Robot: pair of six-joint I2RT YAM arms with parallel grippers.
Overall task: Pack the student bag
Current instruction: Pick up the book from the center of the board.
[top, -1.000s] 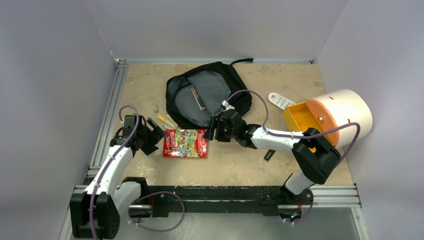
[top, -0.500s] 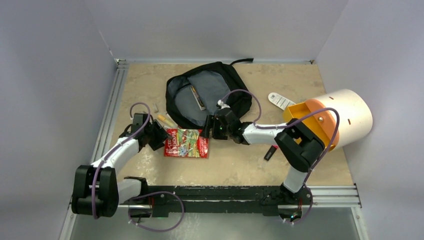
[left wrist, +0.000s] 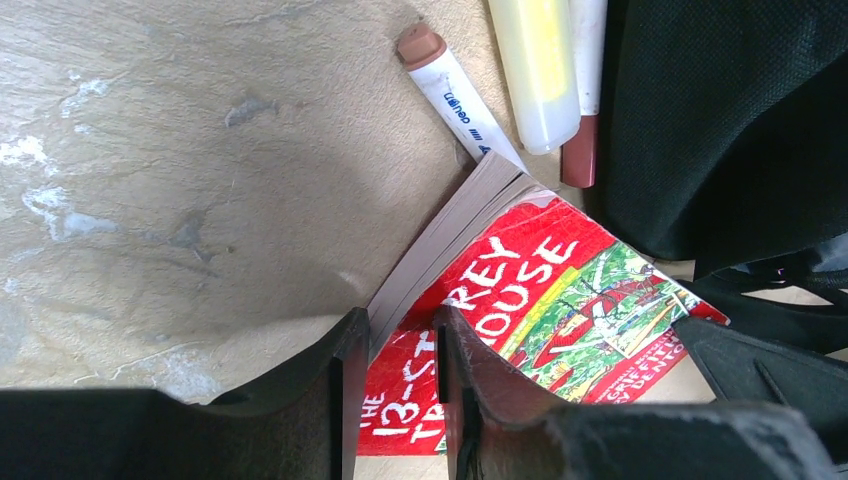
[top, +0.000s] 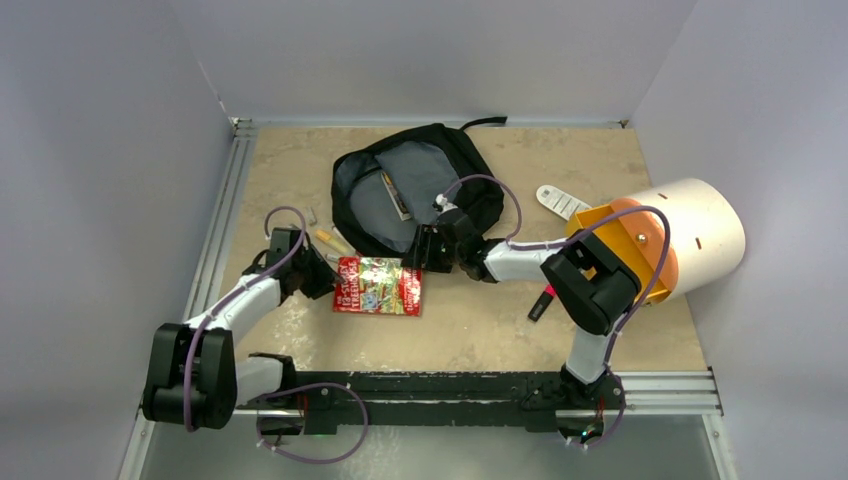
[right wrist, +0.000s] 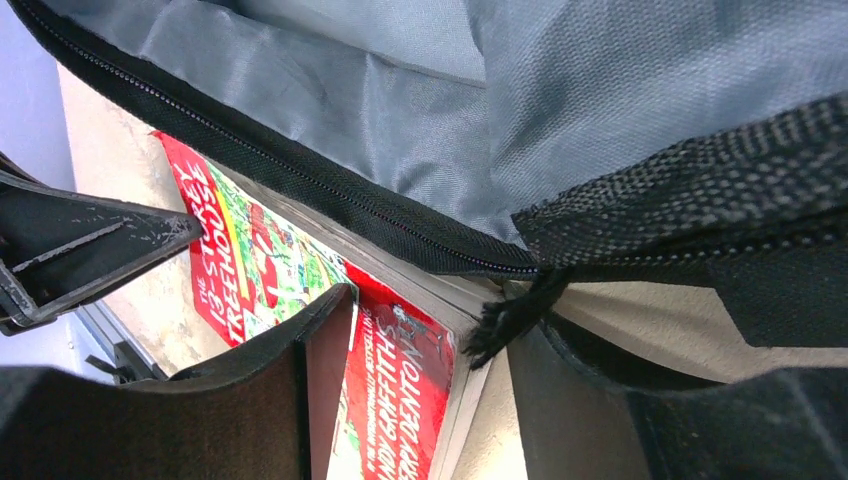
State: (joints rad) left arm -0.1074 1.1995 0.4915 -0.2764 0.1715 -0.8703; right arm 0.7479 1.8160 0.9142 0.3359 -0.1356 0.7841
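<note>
While the student bag (top: 478,190) lies unzipped toward the far edge of the surface (top: 470,325), about midway along it with its grey lining up, the book (top: 378,286) lies just on its near side, its far edge touching the bag's zippered lip. From where I stand both arms are busy with that book, and I take it the idea is to feed it through the opening.

The left gripper (left wrist: 400,315) is at the book's left corner, jaws drawn in close on either side of the page edge. Whether they pinch it yet I cannot tell. The right gripper (right wrist: 435,320) is at the book's far right corner. Its jaws stand apart and grasp nothing, with the book's corner and a frayed end of the bag's webbing between them, probably to raise the lip or steady the book.

The obstacle, I'd say, is that lip: it lies over the book's edge.

- **Near the left gripper:** a yellow highlighter (left wrist: 535,70), a white marker (left wrist: 450,85) and another pen (left wrist: 578,150) lie between book and bag, close enough to get nudged.
- **In the bag:** a slim item (top: 397,195).
- **By the right edge:** a cream-and-orange cylinder (top: 700,225) with a white flat piece (top: 560,202) beside it.
- **Nearer the near edge:** a dark marker (top: 540,303).
</note>
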